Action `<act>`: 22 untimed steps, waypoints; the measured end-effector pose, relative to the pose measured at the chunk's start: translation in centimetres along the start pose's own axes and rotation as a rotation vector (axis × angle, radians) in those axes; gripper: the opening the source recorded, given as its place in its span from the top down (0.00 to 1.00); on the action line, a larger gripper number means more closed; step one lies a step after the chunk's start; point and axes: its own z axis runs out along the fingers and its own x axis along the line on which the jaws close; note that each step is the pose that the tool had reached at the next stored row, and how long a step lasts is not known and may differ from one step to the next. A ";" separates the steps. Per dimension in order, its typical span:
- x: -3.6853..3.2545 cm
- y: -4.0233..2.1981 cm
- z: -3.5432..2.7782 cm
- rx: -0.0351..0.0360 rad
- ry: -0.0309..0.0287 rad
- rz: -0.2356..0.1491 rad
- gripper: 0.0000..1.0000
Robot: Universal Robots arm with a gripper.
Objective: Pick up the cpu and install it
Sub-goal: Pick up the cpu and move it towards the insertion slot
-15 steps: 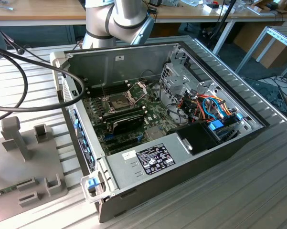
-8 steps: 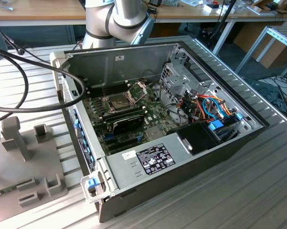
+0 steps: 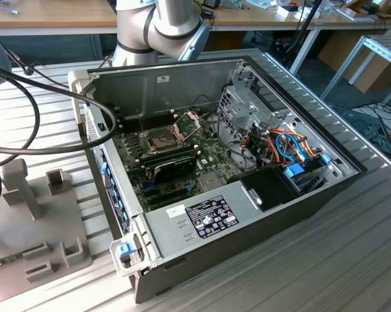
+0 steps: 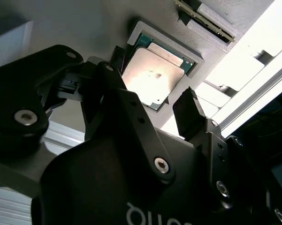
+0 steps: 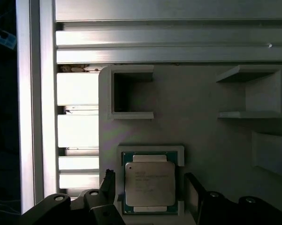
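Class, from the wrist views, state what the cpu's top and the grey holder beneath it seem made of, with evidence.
The cpu: top looks like pale silver metal, catching glare. The holder: probably matte grey plastic, evenly dull, with moulded pockets.

- A ribbed aluminium table [image 3: 351,260], its slats running the long way, carries everything here.
- An open computer case [image 3: 175,81] lies on its side mid-table, its open side facing up.
- From 3 to 6 o'clock of the case the slats are bare.
- At about 8 o'clock of the case a grey moulded fixture [image 3: 49,224] sits flat on the slats, with upright posts and pockets.
- In the first wrist view the cpu [image 5: 149,183] lies flat in a square recess of that fixture, near its edge.
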 end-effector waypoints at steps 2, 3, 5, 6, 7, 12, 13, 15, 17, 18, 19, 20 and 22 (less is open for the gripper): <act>-0.01 0.00 0.08 0.0001 0.0001 0.000 0.31; -0.02 0.00 0.11 0.0001 0.0002 0.000 0.31; -0.04 0.00 0.15 0.0001 0.0002 0.000 0.31; -0.04 -0.01 0.15 0.0002 0.0002 0.000 0.31; -0.05 -0.01 0.16 0.0001 0.0002 0.000 0.31; -0.06 0.02 0.22 0.0001 0.0001 0.000 0.31; -0.05 0.03 0.27 0.0001 0.0001 0.000 0.31; -0.05 0.02 0.35 0.0001 0.0000 0.000 0.31; -0.05 0.02 0.46 0.0001 0.0001 0.000 0.31; -0.05 0.02 0.48 0.0002 0.0002 0.000 0.31; -0.05 0.02 0.52 0.0001 0.0001 0.000 0.31; -0.05 0.02 0.55 0.0002 0.0001 0.000 0.31; -0.05 0.02 0.60 0.0001 0.0001 0.000 0.31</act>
